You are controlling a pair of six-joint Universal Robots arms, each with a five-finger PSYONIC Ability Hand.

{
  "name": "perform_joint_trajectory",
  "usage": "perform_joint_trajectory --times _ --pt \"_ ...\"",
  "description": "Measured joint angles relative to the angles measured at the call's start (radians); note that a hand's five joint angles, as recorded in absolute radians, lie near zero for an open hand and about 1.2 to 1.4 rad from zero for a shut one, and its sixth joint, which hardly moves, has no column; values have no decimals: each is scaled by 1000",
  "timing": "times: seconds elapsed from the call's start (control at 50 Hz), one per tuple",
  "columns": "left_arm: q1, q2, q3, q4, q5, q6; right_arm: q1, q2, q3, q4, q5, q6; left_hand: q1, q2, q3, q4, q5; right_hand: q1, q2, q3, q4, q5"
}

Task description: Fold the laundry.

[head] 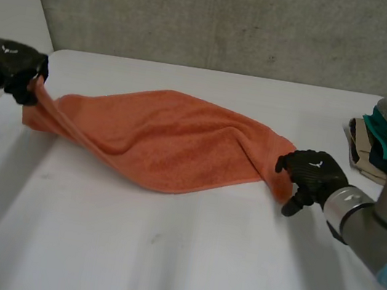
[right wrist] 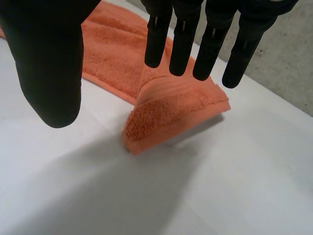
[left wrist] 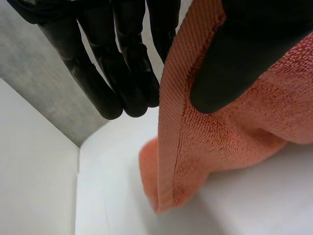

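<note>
An orange towel (head: 172,138) lies stretched across the white table (head: 175,260). At the far left my left hand (head: 11,65) holds the towel's left corner lifted off the table. In the left wrist view the thumb (left wrist: 244,49) pinches the hemmed edge of the towel (left wrist: 234,137). My right hand (head: 314,175) hovers at the towel's right end. Its fingers (right wrist: 183,44) are straight and spread from the thumb, just above the right corner of the towel (right wrist: 166,107). That corner rests on the table, slightly curled up.
A pile of folded clothes (head: 382,142) in grey, teal and beige sits at the table's right edge, behind my right arm. A grey wall runs along the back of the table. Bare tabletop stretches in front of the towel.
</note>
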Motion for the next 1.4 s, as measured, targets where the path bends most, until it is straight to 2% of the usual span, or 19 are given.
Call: perform_joint_trajectory --times 0.12,0.3,0.4,0.56,0.62,0.68,0.76,0.82,0.86,0.9,0.94,0.96,1.04,1.1,1.28,1.32,1.4 --pt "-37 -6 75 -4 -37 -39 40 67 -41 -82 45 9 0 0 0 0 0 0 0 0 0 6" --pt "-81 17 193 -34 -64 -128 100 131 -132 -88 95 36 0 0 0 0 0 -28 -28 -27 -28 -21" --pt "-118 50 288 -76 -81 -207 176 121 -142 -70 109 135 0 0 0 0 0 -215 -195 -211 -211 -204" --pt "-186 105 405 -128 -98 -301 319 97 -134 -68 129 393 0 0 0 0 0 -228 -230 -234 -224 -231" --pt "-216 126 446 -141 -108 -333 368 117 -156 -96 163 494 0 0 0 0 0 -228 -230 -234 -224 -231" --pt "-242 146 483 -150 -121 -366 404 170 -210 -147 242 573 0 0 0 0 0 -228 -228 -233 -224 -227" --pt "-258 169 513 -157 -137 -403 416 246 -289 -197 355 600 0 0 0 0 0 -222 -204 -203 -209 -170" --pt "-261 189 528 -159 -147 -431 409 308 -360 -222 441 591 0 0 0 0 0 -80 -66 -62 -68 -38" --pt "-260 208 535 -159 -153 -454 395 358 -423 -232 505 571 0 0 0 0 0 94 105 100 84 116" --pt "-253 225 536 -157 -157 -471 374 395 -477 -226 545 540 0 0 0 1 0 416 430 395 393 420" --pt "-242 239 533 -155 -159 -485 353 412 -510 -214 564 513 0 0 0 1 0 604 621 604 597 620" --pt "-232 246 529 -153 -159 -493 334 417 -528 -203 571 492 0 0 0 1 0 614 665 653 659 666" --pt "-188 259 509 -145 -157 -503 270 380 -543 -170 561 433 0 1 3 3 0 614 668 671 678 669" --pt "-145 257 484 -139 -150 -503 207 305 -529 -143 514 369 0 2 3 4 0 614 668 672 678 669" --pt "-41 154 348 -137 -95 -453 33 -32 -496 38 184 96 0 3 3 4 0 614 667 673 678 683" --pt "-36 136 327 -138 -88 -438 22 -63 -504 78 156 66 0 3 3 4 0 614 667 673 678 683" --pt "-26 59 239 -139 -71 -362 -6 -134 -545 274 77 -59 0 3 3 4 0 614 667 673 678 683"
